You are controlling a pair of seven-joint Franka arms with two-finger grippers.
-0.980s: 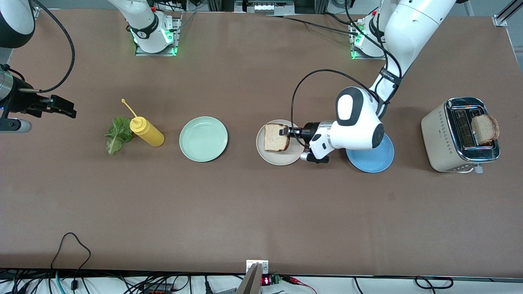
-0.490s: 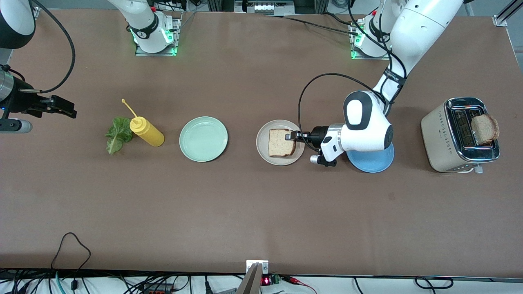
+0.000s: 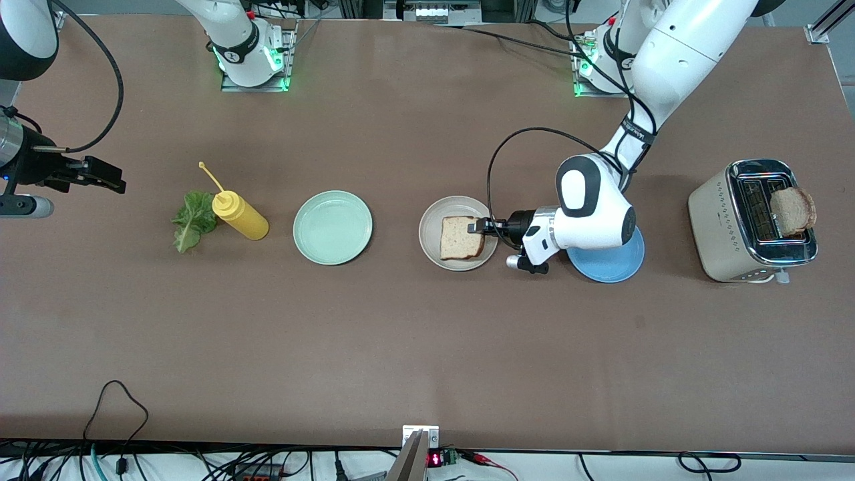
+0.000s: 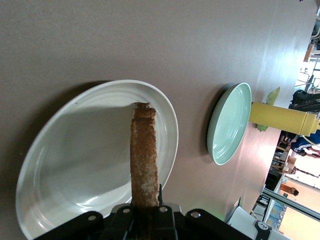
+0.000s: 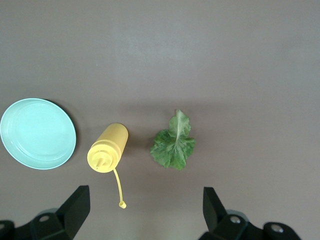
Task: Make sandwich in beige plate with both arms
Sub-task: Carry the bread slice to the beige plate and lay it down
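Holding a square slice of toasted bread by its crust over the beige plate, with the left end effector clamped shut on the edge turned toward the left arm's end of the desk. Held tilted in the front view, slice with its gripped edge still well above the plate; whether its lower edge is resting or just clear of the glaze, impossible to say. Running straight out from the fingers in the left wrist view, the rough brown crust showing edge-on across the smooth, ringed plate. Calling, by the look of it, for a release and a straight pull-back toward the blue plate just beside. Waiting over the desk edge at the right arm's end, the right end effector spread wide and carrying nothing, looking down on the ruffled green lettuce leaf, long axis pointing away from the fingers, beside the glossy yellow squeeze bottle. Sitting far closer to that leaf than the left arm, so the likelier one to fetch it. Standing up out of the cream and chrome toaster near the left arm's end, the second slice. Lying bare between bottle and beige plate, the mint green plate.
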